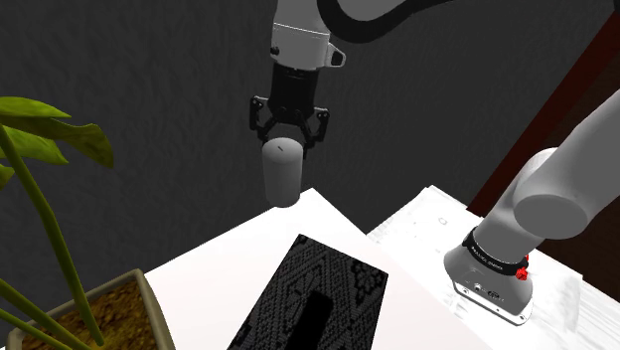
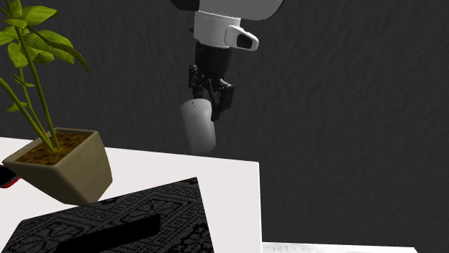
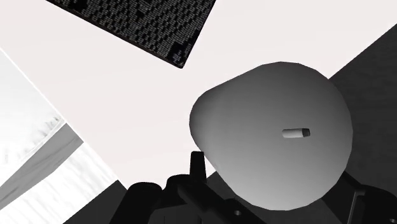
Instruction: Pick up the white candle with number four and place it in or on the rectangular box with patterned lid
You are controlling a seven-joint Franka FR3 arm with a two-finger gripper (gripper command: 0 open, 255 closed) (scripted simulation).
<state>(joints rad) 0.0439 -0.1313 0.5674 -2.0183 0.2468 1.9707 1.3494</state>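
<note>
Carrying step: the jaws are clasping the pale grey candle (image 1: 282, 177) above the white surface's (image 1: 214, 261) far edge, and are next needing to travel over the black patterned-lid box (image 1: 343, 288), then lower.

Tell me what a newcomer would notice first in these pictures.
A pale grey-white candle hangs in the air, clasped at its top by the arm's black jaws, over the white table's far corner. Below it, nearer the camera in the shoulder view, lies a black box with a patterned lid and a dark slot. A leafy potted plant stands at that view's left.
</note>
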